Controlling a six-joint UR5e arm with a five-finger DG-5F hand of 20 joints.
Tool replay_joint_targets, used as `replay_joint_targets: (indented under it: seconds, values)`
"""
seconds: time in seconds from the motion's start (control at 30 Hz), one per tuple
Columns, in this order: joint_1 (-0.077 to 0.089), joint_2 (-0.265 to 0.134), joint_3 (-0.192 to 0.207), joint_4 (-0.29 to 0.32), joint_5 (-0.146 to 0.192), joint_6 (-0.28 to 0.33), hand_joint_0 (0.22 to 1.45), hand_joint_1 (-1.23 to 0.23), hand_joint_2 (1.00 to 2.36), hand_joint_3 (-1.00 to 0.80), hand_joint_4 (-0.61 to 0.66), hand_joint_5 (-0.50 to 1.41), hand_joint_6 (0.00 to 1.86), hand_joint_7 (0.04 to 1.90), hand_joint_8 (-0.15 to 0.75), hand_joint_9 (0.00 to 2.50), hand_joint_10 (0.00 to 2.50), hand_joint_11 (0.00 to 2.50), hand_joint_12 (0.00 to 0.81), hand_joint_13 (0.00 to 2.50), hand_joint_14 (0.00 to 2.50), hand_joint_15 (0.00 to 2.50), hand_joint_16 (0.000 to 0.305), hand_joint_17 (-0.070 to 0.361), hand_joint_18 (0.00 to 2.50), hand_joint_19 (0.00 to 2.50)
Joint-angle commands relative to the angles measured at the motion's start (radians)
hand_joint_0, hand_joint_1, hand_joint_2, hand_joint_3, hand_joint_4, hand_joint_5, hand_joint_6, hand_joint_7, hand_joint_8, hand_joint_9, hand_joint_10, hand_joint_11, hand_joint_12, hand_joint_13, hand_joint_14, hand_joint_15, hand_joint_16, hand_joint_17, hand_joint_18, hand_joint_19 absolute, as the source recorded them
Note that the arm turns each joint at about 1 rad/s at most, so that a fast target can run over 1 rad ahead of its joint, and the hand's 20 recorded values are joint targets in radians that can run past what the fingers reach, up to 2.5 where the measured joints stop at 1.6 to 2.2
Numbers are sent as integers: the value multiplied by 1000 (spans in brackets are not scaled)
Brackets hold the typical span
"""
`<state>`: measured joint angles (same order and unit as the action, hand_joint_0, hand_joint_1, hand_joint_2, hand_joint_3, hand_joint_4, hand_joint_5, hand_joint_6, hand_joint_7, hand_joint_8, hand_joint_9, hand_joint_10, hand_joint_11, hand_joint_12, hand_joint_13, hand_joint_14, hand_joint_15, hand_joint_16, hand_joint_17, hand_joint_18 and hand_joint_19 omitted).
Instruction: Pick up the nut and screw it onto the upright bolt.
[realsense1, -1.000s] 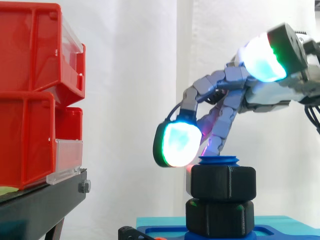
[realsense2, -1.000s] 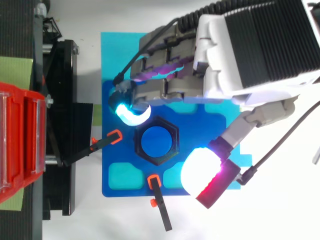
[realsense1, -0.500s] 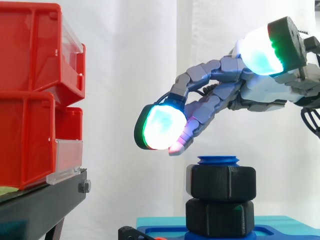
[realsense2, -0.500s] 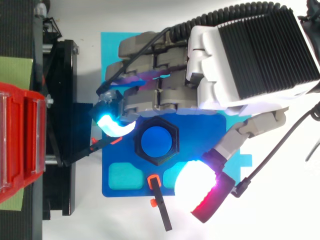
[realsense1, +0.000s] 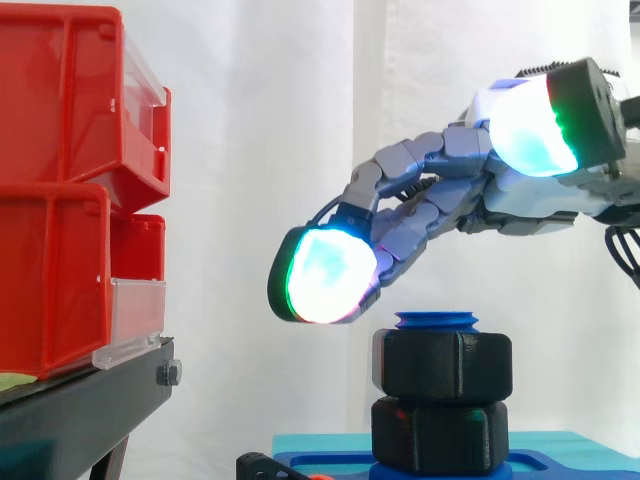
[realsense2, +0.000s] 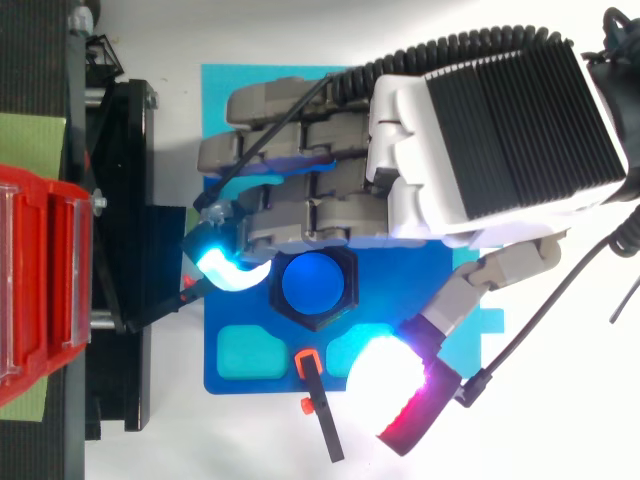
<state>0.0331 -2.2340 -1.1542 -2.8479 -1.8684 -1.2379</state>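
Note:
A black hex nut (realsense1: 442, 365) sits near the top of the upright blue bolt (realsense2: 309, 284), whose blue tip (realsense1: 436, 321) shows just above it. A second black nut (realsense1: 439, 433) rests below on the blue base plate (realsense2: 228, 322). My hand (realsense2: 330, 200) hovers above and beside the bolt with its fingers stretched out and nothing in them. One glowing fingertip (realsense1: 321, 275) hangs left of the bolt top, clear of the nut. The thumb pad (realsense2: 389, 380) stands apart on the other side.
Red bins (realsense1: 75, 190) stand stacked on a black stand (realsense1: 80, 410) at the left. Black clamps with orange ends (realsense2: 315, 395) hold the blue base plate, which lies on a cyan mat (realsense2: 225, 90).
The fingers have lifted off the nut, straightened and swung outward to the left. The hand has since shifted slightly sideways. The nut has stayed on the bolt.

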Motion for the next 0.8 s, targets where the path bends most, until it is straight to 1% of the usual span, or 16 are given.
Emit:
replay_joint_targets:
  seconds: [0.0, 0.1, 0.33, 0.4, 0.5, 0.63, 0.77]
  values:
    - [5, 1, -9, -2, 0, 0, 403, -170, 1000, -500, 169, -201, 501, 625, 327, 634, 0, 0, 461, 295, 0, 0, 67, 152, 205, 0]
    - [10, -1, -25, 5, 0, 11, 404, -171, 1000, -500, 174, -198, 501, 633, 328, 633, 0, 0, 460, 294, 0, 0, 67, 151, 205, 0]
    - [10, -1, -24, 2, 0, 14, 410, -177, 1000, -500, 198, -178, 502, 692, 341, 661, 0, 0, 456, 297, 0, 0, 66, 148, 217, 0]
    - [10, -1, -25, 2, 0, 14, 412, -181, 1000, -500, 216, -163, 503, 733, 342, 684, 0, 0, 455, 320, 0, 0, 65, 145, 238, 0]
    - [10, 1, -24, 4, 0, 14, 421, -183, 1000, -500, 222, -154, 503, 746, 348, 716, 0, 0, 450, 363, 0, 0, 63, 142, 288, 4]
    - [2, 1, -24, 9, 0, 11, 430, -192, 1000, -500, 233, -145, 503, 760, 343, 732, 0, 0, 445, 381, 0, 0, 62, 139, 312, 13]
    - [-5, 1, -24, 19, -5, 6, 436, -195, 1000, -500, 268, -112, 503, 824, 348, 798, 0, 0, 434, 426, 0, 0, 60, 135, 354, 29]
